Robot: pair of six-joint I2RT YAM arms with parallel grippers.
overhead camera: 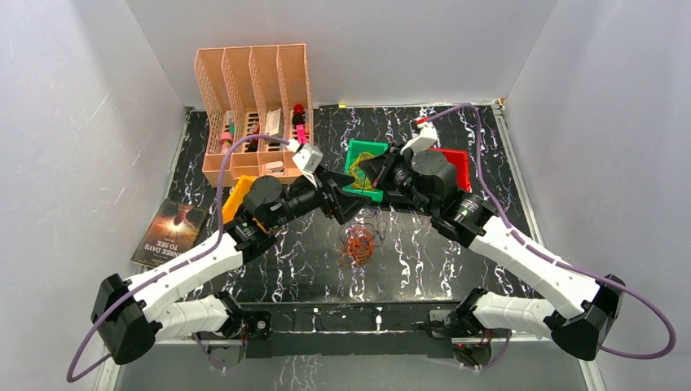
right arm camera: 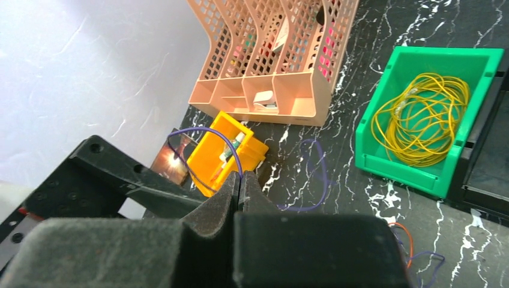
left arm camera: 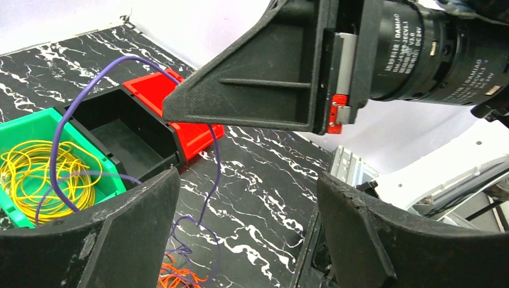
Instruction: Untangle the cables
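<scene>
My right gripper (right arm camera: 239, 178) is shut on a thin purple cable (right arm camera: 207, 129), which loops out from the fingertips. In the left wrist view the same purple cable (left arm camera: 211, 150) hangs from the right gripper (left arm camera: 264, 84) down to the orange cable bundle (left arm camera: 174, 279) on the table. It passes between the wide-apart fingers of my open left gripper (left arm camera: 247, 180), close to the left finger (left arm camera: 126, 234), without being clamped. From above, the orange bundle (overhead camera: 357, 244) lies just in front of both grippers, left (overhead camera: 346, 204) and right (overhead camera: 361, 175). A yellow cable coil (right arm camera: 420, 114) lies in the green bin (right arm camera: 390, 159).
A black bin (left arm camera: 126, 135) and a red bin (left arm camera: 150, 90) stand beside the green bin (overhead camera: 365, 149). A peach mesh organizer (overhead camera: 253, 106) stands at the back left, with a yellow bin (overhead camera: 236, 199) in front of it. A book (overhead camera: 169, 232) lies at the left edge.
</scene>
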